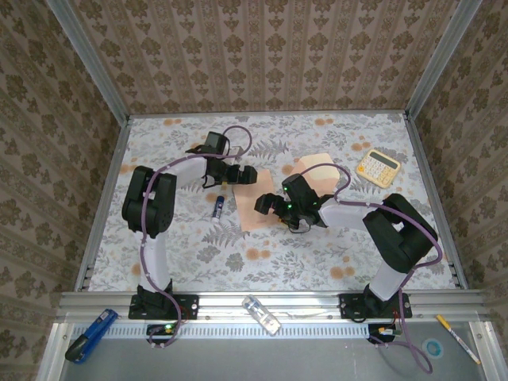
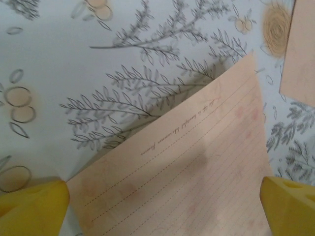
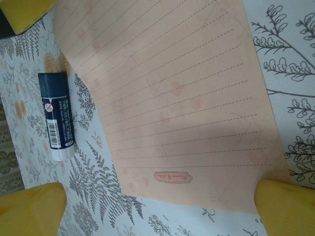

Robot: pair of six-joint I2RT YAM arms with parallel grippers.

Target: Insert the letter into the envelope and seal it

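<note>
Where damask-papered walls (image 1: 262,55) enclose it, the fern-printed table (image 1: 333,254) bears the letter (image 1: 255,218).

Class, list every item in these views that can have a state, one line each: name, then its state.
letter, unfolded, flat on the table, outside the envelope
envelope, lying flat on the table
glue stick, lying on its side beside the letter
calculator, lying face up
left end effector, open
right end effector, open
</note>
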